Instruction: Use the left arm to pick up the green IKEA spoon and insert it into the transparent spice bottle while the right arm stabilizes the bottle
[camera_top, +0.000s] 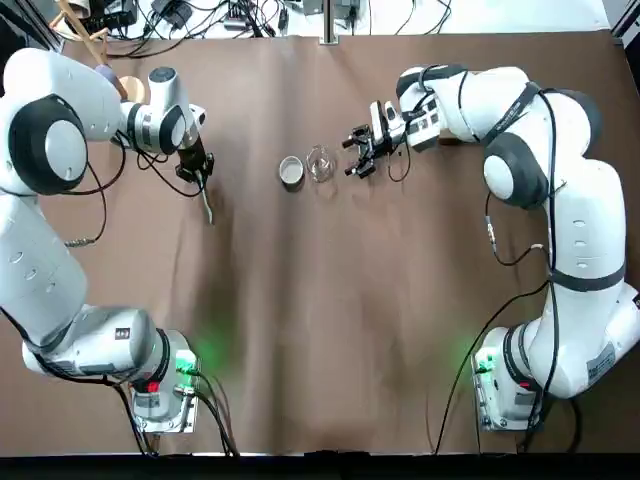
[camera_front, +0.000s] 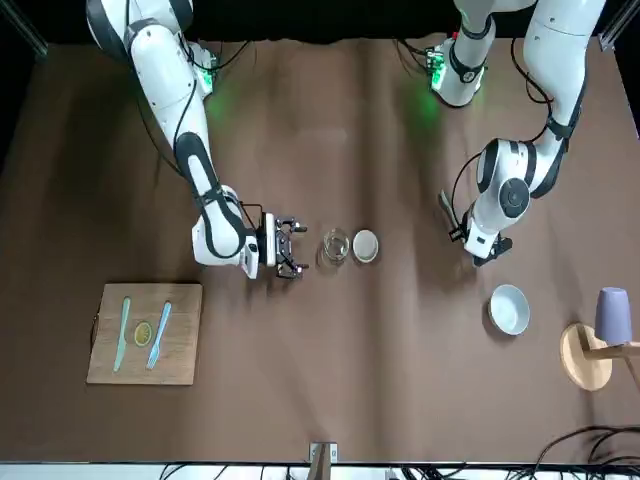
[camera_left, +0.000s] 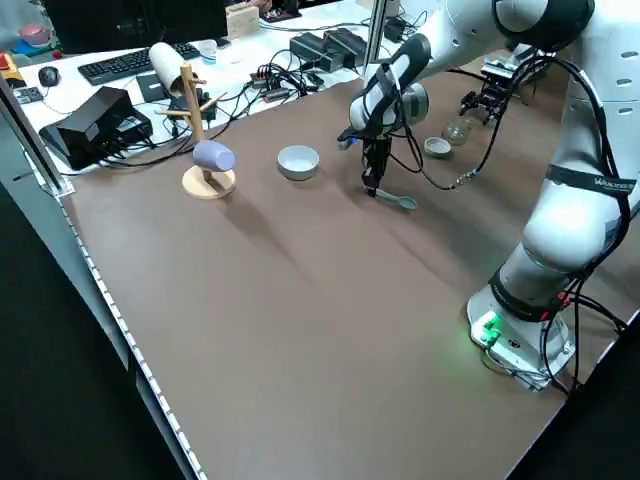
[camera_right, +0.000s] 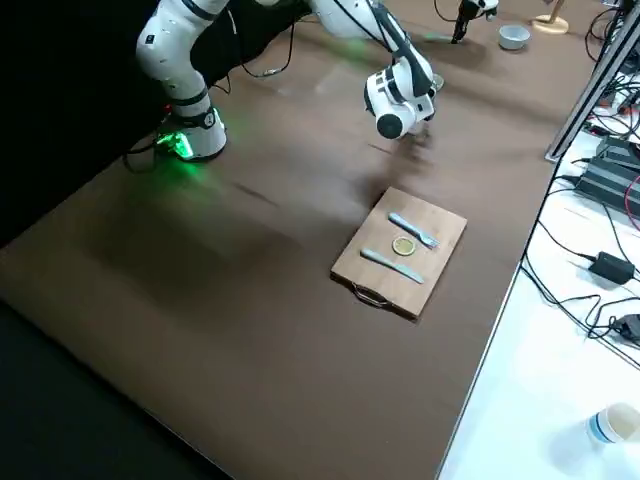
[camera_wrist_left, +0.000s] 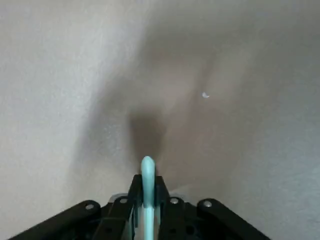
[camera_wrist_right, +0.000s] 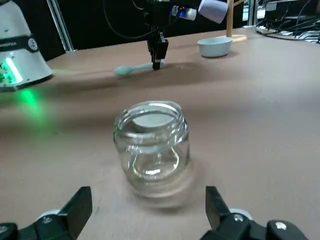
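left gripper (camera_wrist_left: 146, 192) pinches slim matte spoon (camera_wrist_left: 147, 181); round clear glass bottle (camera_wrist_right: 151, 147) upright

White bowl (camera_front: 509, 309), mug stand (camera_front: 590, 355), cutting board (camera_front: 146, 334), small tin (camera_front: 365, 245).

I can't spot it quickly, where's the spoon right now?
In the top view the spoon lies on the table's left side, its handle end between the left end effector's fingers, well left of the bottle.

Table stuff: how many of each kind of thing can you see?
Spoon: 1
Fork: 1
Knife: 1
Glass jar: 1
Small tin: 1
White bowl: 1
Cutting board: 1
Mug on wooden stand: 2
Total: 9
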